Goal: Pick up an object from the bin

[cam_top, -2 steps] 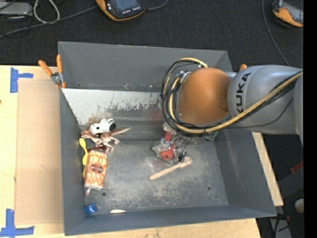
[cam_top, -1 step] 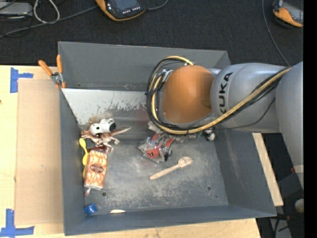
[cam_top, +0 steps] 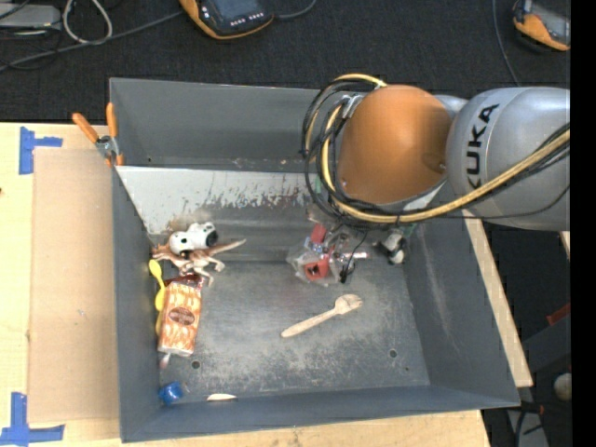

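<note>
The little red and clear thing lies near the middle of the grey bin, a bit toward the back wall. We think it is a small plastic piece, part see-through and part red, with a lumpy shape. It looks light and hard, and maybe slippery. We would take hold of it across its narrow middle and not squeeze too hard.

The claw hangs right over it, under the arm's big round orange cover. We cannot tell how far open the claw is, or if it has hold of anything.

Just in front lies a wooden spoon, flat, pale, smooth and stiff. Well apart, by the left wall, we see a heap: a black and white toy animal, a yellow thing, and a shiny orange snack packet that looks soft and crinkly. A small blue ball sits in the front left corner. The bin floor is scuffed metal.
</note>
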You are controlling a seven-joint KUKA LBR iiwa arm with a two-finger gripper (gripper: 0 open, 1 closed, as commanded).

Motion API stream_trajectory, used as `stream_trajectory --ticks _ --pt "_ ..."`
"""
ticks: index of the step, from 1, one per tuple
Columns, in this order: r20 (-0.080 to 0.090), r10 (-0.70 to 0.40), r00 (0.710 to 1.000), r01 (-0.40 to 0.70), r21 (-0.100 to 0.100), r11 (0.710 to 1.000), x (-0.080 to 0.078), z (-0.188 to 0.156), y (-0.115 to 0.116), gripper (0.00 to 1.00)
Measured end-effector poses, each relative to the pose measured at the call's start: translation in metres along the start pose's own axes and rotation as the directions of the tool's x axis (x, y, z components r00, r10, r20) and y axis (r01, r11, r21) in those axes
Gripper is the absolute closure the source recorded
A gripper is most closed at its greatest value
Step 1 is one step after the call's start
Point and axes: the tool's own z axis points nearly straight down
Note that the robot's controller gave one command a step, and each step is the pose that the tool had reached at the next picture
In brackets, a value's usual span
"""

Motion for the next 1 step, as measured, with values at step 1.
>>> stream_trajectory --ticks 1 --pt "0.003 -0.027 1.0 0.027 -0.01 1.0 -0.018 -0.0389 0.0148 1.0"
